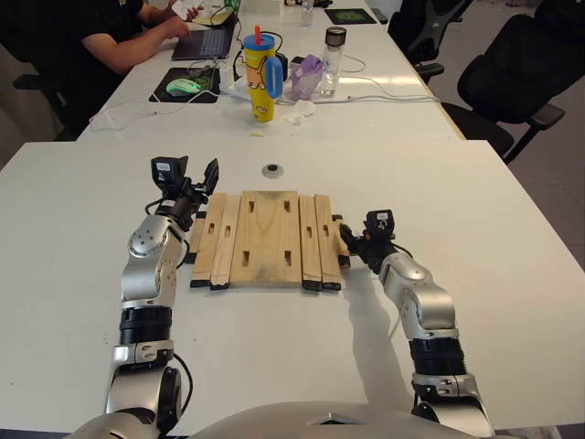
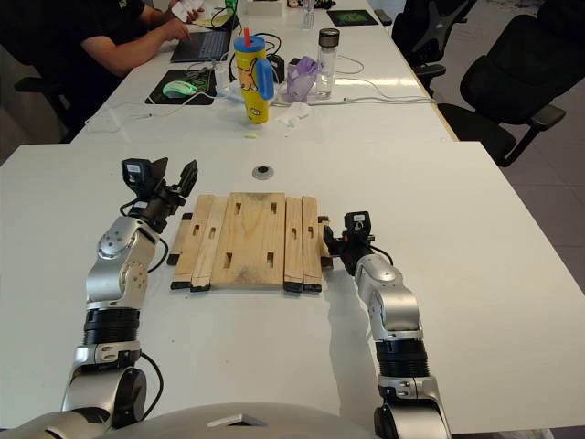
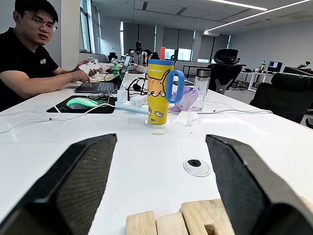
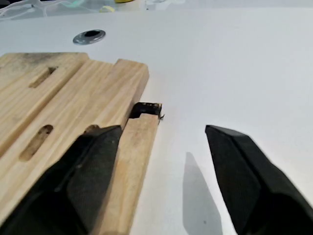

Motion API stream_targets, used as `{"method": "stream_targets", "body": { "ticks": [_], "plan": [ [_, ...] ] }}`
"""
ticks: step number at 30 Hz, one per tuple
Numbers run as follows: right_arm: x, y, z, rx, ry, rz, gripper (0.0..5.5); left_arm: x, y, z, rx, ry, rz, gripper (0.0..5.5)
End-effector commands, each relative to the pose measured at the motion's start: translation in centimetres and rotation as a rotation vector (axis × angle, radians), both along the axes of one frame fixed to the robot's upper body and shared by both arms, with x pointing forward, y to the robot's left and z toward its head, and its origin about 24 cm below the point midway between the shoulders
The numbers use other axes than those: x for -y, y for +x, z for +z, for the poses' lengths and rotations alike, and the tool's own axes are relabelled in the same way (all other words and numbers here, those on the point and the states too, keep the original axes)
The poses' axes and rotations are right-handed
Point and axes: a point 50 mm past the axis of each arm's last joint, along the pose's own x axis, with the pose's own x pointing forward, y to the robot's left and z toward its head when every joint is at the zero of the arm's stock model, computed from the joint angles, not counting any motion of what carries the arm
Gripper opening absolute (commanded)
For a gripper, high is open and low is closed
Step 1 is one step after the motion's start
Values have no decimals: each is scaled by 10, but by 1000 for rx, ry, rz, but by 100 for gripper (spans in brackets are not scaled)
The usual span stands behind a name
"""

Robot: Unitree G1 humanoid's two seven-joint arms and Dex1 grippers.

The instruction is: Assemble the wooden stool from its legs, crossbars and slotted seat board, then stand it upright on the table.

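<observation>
Stool parts lying flat, side by side, in middle of white table (image 1: 73,238). Wide seat board (image 1: 266,236) lying in centre, slots facing up. Thin slotted pieces (image 1: 213,240) touching its left side, more thin pieces (image 1: 320,240) touching its right side. Left gripper (image 1: 196,176) hanging well above far left corner of wood, fingers wide apart, holding nothing. Right gripper (image 4: 164,129) sitting low at right edge of wood, fingers apart, one finger over outermost piece, other over bare table.
</observation>
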Motion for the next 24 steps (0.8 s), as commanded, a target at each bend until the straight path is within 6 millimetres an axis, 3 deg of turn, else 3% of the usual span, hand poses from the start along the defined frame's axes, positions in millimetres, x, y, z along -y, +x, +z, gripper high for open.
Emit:
{"method": "stream_targets", "body": {
  "ticks": [1,9,16,24],
  "plan": [
    [0,-5,-5,-55,-37,36,318,-2,1,0,-3,9,1,340],
    [11,-15,-28,-215,-239,98,318,-3,-2,-3,-12,5,11,340],
    [41,-10,-28,-241,-310,48,318,-4,-3,-4,-17,6,18,340],
    [22,2,-1,-88,-55,64,318,-5,-3,-6,-20,9,19,340]
  ]
}}
